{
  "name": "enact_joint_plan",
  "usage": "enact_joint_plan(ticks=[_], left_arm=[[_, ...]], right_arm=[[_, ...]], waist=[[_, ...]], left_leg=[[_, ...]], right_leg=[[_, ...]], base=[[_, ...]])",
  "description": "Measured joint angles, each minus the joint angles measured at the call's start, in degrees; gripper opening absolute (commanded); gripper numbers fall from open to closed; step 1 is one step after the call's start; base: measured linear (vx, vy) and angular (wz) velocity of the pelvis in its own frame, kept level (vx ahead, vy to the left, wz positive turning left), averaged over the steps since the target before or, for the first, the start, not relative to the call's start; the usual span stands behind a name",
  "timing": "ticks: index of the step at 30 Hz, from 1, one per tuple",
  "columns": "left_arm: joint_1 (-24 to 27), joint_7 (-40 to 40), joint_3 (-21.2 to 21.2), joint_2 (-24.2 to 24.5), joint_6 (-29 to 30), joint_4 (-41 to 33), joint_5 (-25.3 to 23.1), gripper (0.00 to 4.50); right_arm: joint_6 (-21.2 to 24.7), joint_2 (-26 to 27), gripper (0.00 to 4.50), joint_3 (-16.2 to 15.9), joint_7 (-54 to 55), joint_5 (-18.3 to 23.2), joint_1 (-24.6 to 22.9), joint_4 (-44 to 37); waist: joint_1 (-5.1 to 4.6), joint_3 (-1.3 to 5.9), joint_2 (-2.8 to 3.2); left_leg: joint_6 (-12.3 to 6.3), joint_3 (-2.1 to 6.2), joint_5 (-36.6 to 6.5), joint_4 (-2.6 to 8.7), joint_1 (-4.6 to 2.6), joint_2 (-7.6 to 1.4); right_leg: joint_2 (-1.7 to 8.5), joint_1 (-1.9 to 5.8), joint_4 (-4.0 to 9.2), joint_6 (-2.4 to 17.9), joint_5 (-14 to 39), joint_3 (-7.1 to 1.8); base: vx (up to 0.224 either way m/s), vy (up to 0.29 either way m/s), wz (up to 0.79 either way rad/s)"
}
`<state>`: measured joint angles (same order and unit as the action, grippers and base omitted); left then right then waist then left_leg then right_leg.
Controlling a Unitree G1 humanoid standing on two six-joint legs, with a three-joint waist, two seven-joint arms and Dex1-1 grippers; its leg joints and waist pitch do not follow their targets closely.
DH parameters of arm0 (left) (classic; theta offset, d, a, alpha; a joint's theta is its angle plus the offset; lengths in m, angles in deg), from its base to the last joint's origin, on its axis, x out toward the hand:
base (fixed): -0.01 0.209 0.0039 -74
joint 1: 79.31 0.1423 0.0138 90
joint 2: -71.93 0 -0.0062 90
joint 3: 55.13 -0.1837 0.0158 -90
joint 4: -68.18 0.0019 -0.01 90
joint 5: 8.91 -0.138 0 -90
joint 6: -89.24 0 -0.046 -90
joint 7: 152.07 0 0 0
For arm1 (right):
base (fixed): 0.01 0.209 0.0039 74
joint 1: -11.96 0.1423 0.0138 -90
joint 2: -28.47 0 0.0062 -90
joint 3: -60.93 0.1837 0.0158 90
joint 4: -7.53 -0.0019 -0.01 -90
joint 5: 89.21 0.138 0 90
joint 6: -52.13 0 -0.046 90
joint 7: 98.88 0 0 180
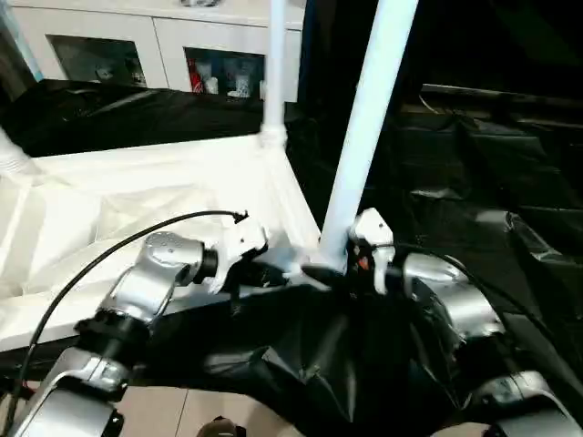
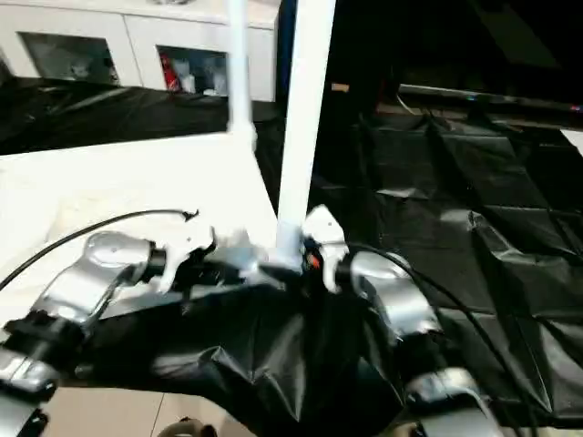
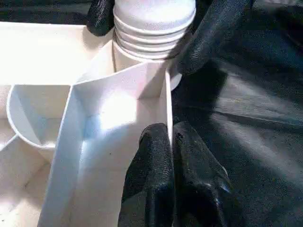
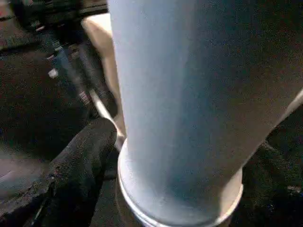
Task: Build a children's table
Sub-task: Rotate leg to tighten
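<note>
The white tabletop [image 1: 137, 200] lies upside down on black sheeting, ribbed underside up. A white leg [image 1: 364, 127] stands upright in its near right corner socket. Another leg [image 1: 275, 73] stands at the far right corner, and a third [image 1: 14, 159] shows at the left edge. My left gripper [image 3: 170, 135] is shut on the tabletop's thin rim wall just beside that near socket. My right gripper [image 1: 330, 266] is open, with one black finger [image 3: 213, 33] on each side of the near leg's ribbed base [image 3: 151, 33]. The leg's lower end hides the socket in the right wrist view.
A white glass-door cabinet [image 1: 164, 45] stands behind the work. Crumpled black sheeting [image 1: 474, 209] covers the surface to the right and hangs over the front edge. Pale floor [image 1: 182, 410] shows below it. A black cable [image 1: 109, 250] arcs over my left forearm.
</note>
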<state>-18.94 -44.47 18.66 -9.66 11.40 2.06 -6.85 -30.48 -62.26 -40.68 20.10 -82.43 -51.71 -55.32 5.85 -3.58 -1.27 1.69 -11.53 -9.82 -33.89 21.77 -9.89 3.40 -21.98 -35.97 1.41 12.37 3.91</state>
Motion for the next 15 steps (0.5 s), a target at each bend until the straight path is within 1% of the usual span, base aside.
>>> enact_joint_plan(ticks=[1,4,7,11,15], left_arm=[[0.08,-0.57,-0.06,0.23,0.03,-0.23,0.21,0.0],[0.22,-1.64,-0.26,0.89,0.62,-0.75,0.75,0.0],[0.81,-2.63,-0.42,1.53,1.46,-1.97,1.15,0.0],[0.9,-3.06,-0.4,1.64,1.51,-2.22,1.17,0.0],[0.9,-2.61,-0.4,1.43,0.8,-1.87,1.02,0.0]], right_arm=[[0.0,-0.17,3.46,-0.07,-0.87,0.32,-0.01,-0.07],[0.01,-0.14,3.36,-0.06,-1.77,0.74,-0.09,-0.07],[0.38,-0.18,3.01,-0.09,-2.87,1.78,-0.66,-0.47],[1.1,-0.3,2.79,-0.09,-3.1,2.04,-1.1,-1.38],[1.09,-0.1,2.74,0.02,-2.53,2.04,-1.31,-1.38]], waist=[[0.11,0.0,-0.01],[0.26,-0.02,-0.04],[0.46,-0.04,-0.06],[0.54,-0.04,-0.07],[0.58,-0.04,-0.07]], left_leg=[[0.0,0.0,0.0,0.0,0.0,0.0],[0.0,0.0,0.0,-0.01,0.0,0.0],[0.0,0.0,-0.01,-0.01,0.03,0.0],[0.0,0.0,0.0,-0.02,0.05,0.0],[0.0,0.0,0.0,-0.03,0.05,0.0]], right_leg=[[0.0,0.0,0.0,0.0,0.0,0.0],[0.0,0.0,0.0,0.0,0.0,0.0],[0.0,-0.01,0.02,0.0,0.0,0.0],[0.0,-0.02,0.02,0.0,0.0,0.01],[0.0,-0.02,0.01,0.0,0.0,0.0]], base=[[0.0,0.0,0.0],[0.0,0.0,0.0],[0.0,0.0,0.0],[0.0,0.0,0.0],[0.0,0.0,0.0]])
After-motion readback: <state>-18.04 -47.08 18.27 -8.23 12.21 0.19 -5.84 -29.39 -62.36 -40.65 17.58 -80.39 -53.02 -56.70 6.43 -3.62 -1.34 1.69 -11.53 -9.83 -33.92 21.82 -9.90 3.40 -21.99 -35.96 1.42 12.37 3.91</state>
